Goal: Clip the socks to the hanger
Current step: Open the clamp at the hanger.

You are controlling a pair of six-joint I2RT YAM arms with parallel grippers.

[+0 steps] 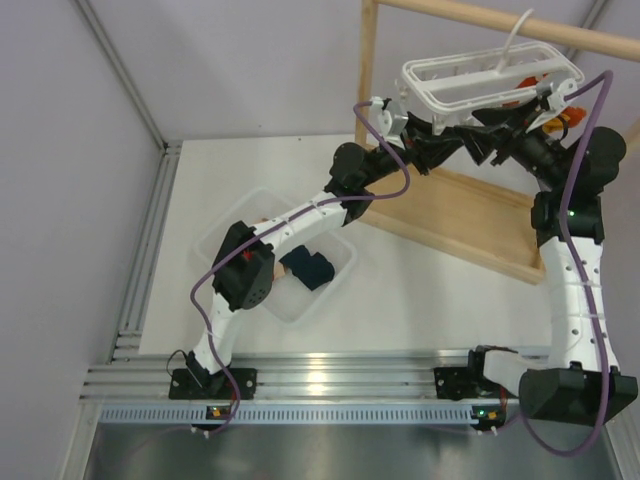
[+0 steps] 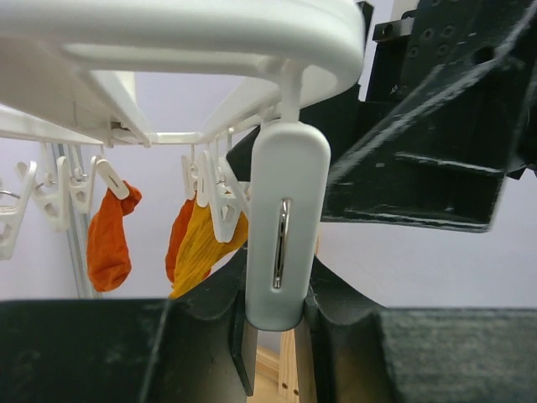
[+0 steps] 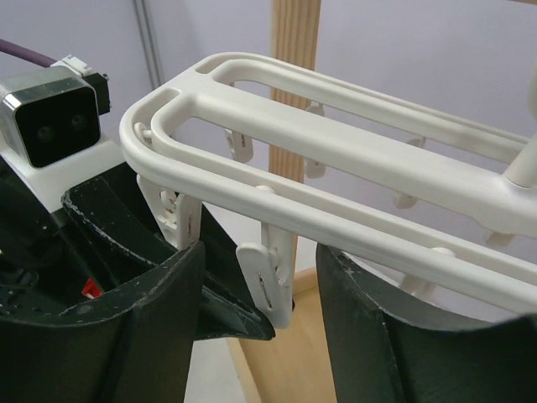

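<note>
The white hanger [image 1: 470, 85] hangs by its hook from the wooden rack's top bar. My left gripper [image 1: 412, 138] reaches up under its left end. In the left wrist view the left gripper [image 2: 277, 336] is shut on the lower end of a dangling white clip [image 2: 285, 227] below the hanger frame [image 2: 210, 34]. My right gripper [image 3: 262, 252] stands open, with another clip [image 3: 273, 285] hanging untouched between its fingers [image 3: 151, 336] under the hanger [image 3: 336, 143]. The navy sock [image 1: 308, 268] lies in a clear tub on the table. The red sock is not clearly in view.
An orange sock [image 2: 109, 239] and a yellow sock [image 2: 201, 248] hang from clips farther along the hanger. The wooden rack [image 1: 470, 215] stands at the back right. A clear tub sits under the left arm. Both grippers crowd close together under the hanger.
</note>
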